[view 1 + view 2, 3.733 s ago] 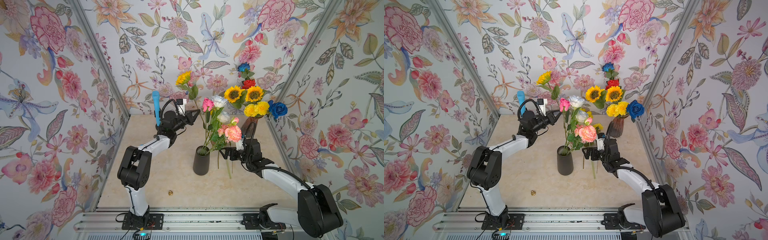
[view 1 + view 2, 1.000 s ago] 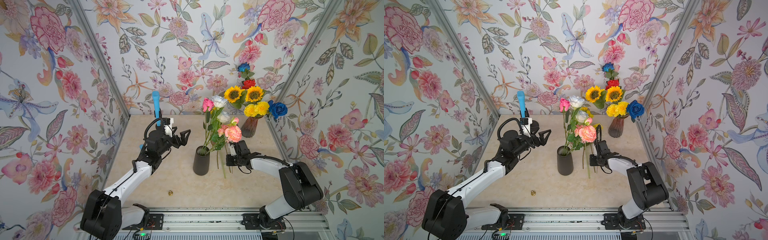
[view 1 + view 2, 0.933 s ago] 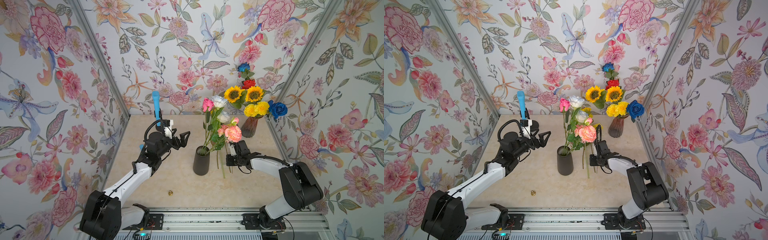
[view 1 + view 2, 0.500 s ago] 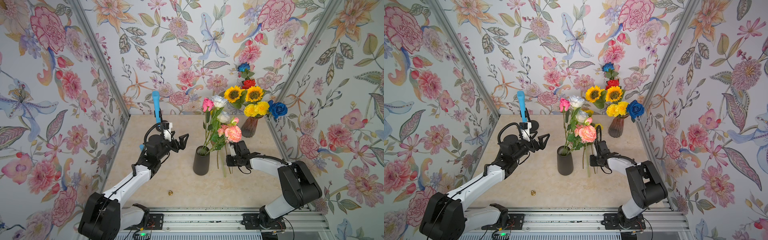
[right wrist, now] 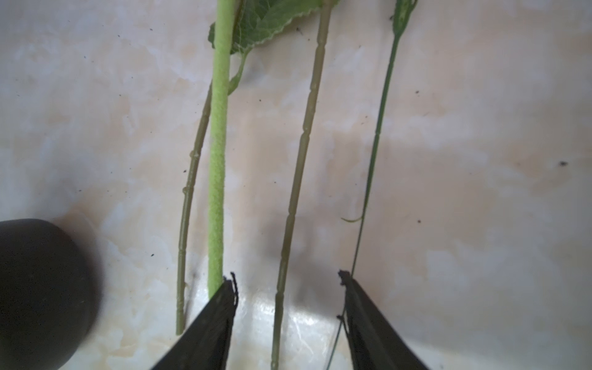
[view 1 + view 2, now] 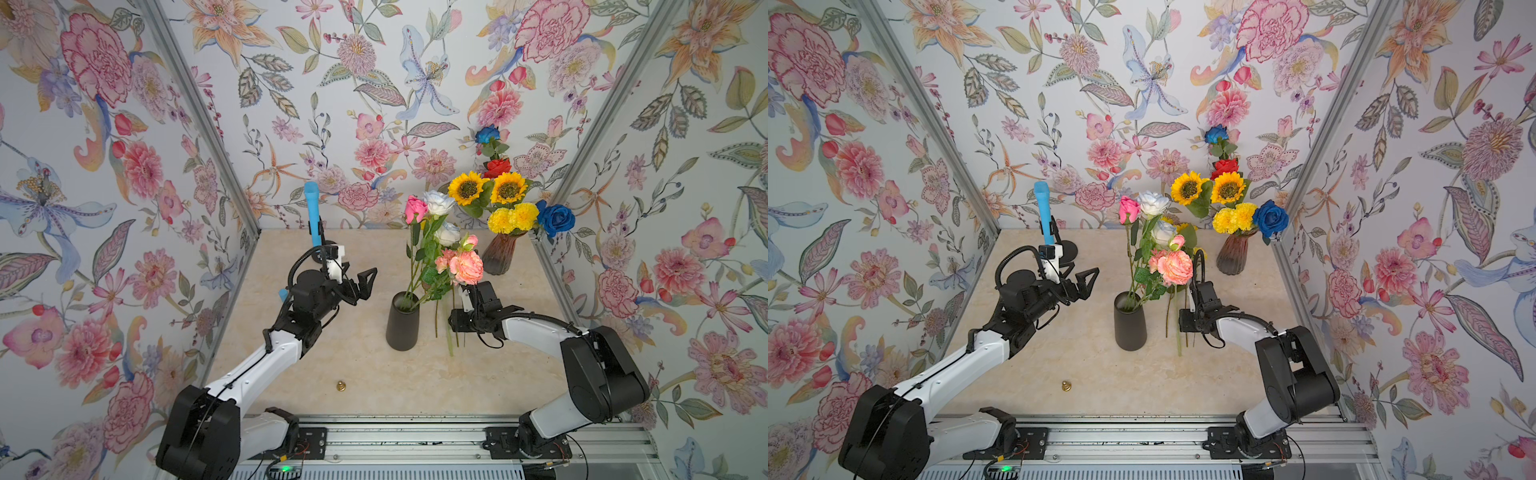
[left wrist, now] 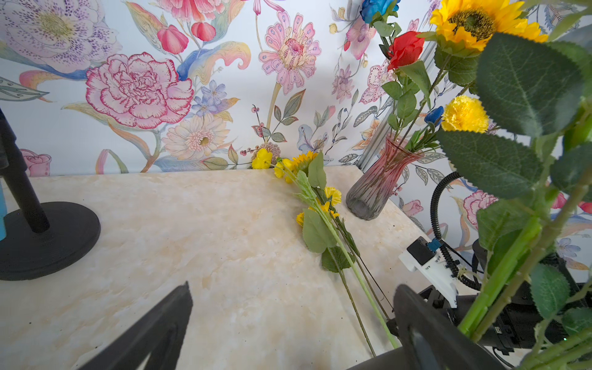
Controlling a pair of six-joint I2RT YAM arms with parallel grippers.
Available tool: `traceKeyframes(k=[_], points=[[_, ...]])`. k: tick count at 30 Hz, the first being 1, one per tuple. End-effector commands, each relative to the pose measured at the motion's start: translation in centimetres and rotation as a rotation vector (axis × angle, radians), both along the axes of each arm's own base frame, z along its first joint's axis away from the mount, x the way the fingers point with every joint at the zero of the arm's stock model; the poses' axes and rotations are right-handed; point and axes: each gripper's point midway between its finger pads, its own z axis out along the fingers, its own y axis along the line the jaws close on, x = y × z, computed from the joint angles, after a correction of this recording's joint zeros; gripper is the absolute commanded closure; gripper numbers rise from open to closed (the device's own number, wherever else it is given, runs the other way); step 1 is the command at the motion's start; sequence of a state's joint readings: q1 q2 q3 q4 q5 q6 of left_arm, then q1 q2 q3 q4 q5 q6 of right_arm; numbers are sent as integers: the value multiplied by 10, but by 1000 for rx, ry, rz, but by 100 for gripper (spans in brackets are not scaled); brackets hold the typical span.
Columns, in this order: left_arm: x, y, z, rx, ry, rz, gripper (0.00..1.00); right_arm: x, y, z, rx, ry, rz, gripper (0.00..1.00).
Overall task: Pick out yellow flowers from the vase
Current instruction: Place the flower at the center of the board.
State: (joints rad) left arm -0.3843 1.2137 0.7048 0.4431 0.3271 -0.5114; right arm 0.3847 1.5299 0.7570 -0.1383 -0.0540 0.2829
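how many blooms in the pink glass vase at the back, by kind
sunflowers: 2
yellow pompoms: 2
blue roses: 2
red rose: 1
total showing in the glass vase: 7

The right tool (image 5: pixel 287 277) is opening beside the vase (image 6: pixel 402 324), releasing a green stem (image 5: pixel 293 198) that is now lying on the counter (image 6: pixel 374 386). The left tool (image 7: pixel 293 290), earlier lifting a yellow bloom above the vase, is hanging lower and farther from it.
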Motion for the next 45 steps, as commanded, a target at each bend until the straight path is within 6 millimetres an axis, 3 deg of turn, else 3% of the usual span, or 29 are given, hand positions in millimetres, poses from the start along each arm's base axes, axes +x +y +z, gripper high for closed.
traceKeyframes(k=[1,13,25,36,45], points=[[-2,4,4,8,-34,19,0,-4,-6,12,-15,-36,-18,37],[-5,6,-3,1,-43,21,0,-14,-41,60,-25,-255,-142,0],[-8,4,-7,-3,-60,1,0,-14,-81,70,139,-323,-307,0],[-7,5,-13,-10,-51,-2,0,15,-61,121,101,-571,-247,1],[-7,6,-16,-10,-49,-2,0,49,-91,144,119,-611,-357,6]])
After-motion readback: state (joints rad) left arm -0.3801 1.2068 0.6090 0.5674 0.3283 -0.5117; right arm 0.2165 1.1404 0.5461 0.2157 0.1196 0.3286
